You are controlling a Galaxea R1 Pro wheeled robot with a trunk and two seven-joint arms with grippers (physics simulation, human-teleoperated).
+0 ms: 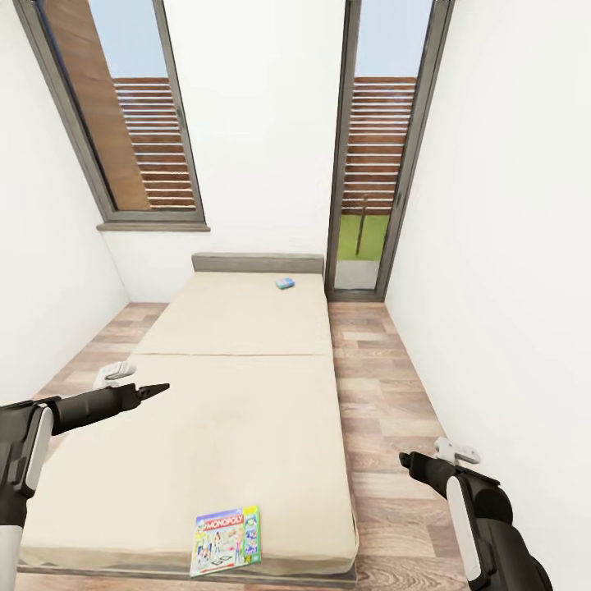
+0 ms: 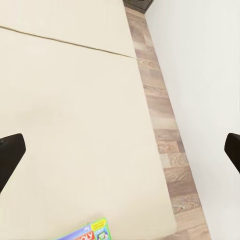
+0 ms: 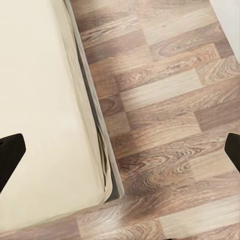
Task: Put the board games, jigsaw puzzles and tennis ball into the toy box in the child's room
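The bed [image 1: 238, 386] runs lengthwise down the narrow white-walled room, its beige mattress bare but for two game boxes. The green box [image 1: 226, 539] — a white, busy cover with green edging — lies flat near the foot, close to the edge nearest the robot and a little toward its right side. The blue box [image 1: 285, 283] sits far off at the other end, just short of the grey headboard [image 1: 258, 263], small with distance.

The left gripper [image 1: 158, 388] hangs over the left side of the mattress, well clear of both boxes and holding nothing. In the left wrist view its fingertips [image 2: 10, 155] stand at the two sides of the frame, so the jaws are spread wide; a corner of the green box [image 2: 87, 231] shows below on the mattress.

The right gripper [image 1: 404, 460] is out over the wood floor [image 1: 386, 410] beside the bed's right edge, apart from the mattress. Its fingertips [image 3: 10, 155] are likewise set wide apart and empty — the right wrist view looks down on the mattress corner, the dark frame [image 3: 107, 167] and the planks.

Two tall dark-framed windows [image 1: 123, 115] flank the wall behind the headboard.
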